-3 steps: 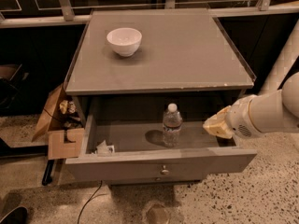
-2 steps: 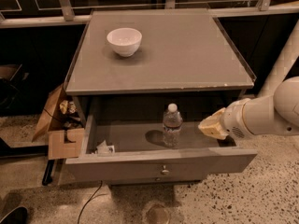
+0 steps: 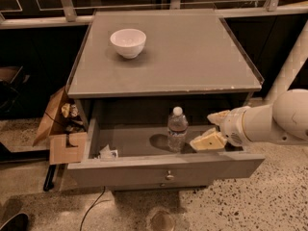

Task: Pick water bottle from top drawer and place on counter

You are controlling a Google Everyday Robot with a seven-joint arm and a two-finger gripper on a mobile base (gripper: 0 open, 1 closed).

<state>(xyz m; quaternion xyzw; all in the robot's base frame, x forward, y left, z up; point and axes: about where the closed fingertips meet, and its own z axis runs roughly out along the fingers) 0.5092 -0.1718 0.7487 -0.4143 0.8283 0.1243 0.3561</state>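
The water bottle (image 3: 177, 129) stands upright in the middle of the open top drawer (image 3: 163, 170), white cap up. My gripper (image 3: 211, 129) reaches in from the right, inside the drawer, just right of the bottle. Its two pale fingers are spread, one higher (image 3: 217, 116) and one lower (image 3: 207, 141), with nothing between them. They are apart from the bottle. The counter (image 3: 192, 52) is the grey cabinet top above the drawer.
A white bowl (image 3: 128, 42) sits on the counter's back left. A crumpled white scrap (image 3: 108, 153) lies in the drawer's front left corner. An open cardboard box (image 3: 62, 129) is on the floor at the left. A white pole (image 3: 288, 76) stands at the right.
My gripper has moved left along the drawer, closer to the bottle. The bottle has not moved.
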